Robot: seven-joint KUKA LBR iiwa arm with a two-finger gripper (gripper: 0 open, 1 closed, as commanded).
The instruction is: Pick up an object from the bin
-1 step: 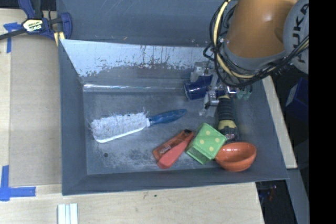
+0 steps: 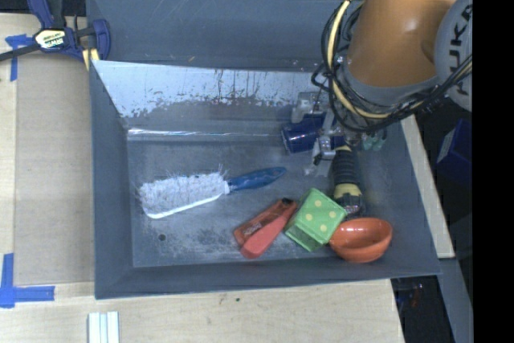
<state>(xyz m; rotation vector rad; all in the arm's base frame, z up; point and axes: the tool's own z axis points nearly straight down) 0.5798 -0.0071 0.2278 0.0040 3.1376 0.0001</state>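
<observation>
Nearest to me, in the near right corner of the grey metal bin, sits a glossy orange bowl, tipped so that its hollow faces up and left. Touching its left side is a green cube with paler dots on its top face, soft-looking, like a foam die. Just left of that lies a flat red-orange plastic tool, set on a slant, its upper end against the cube. Further left, well apart from the rest, a brush lies on the bin floor, with white bristles to the left and a smooth blue handle pointing right.

Beyond the cube, a black cylinder with a yellowish band at its near end lies pointing toward the far wall, its near end close to the bowl and cube. The hand is low over the floor at the far right, right at the cylinder's far end. A small dark-blue piece, rounded and shiny, sits just left of the hand. From here I cannot tell whether the hand is open or closed, nor whether it grips either piece.

Behind and above, the arm's smooth orange cover, ringed by yellow and black cables, blocks my view of the bin's far right corner.
</observation>
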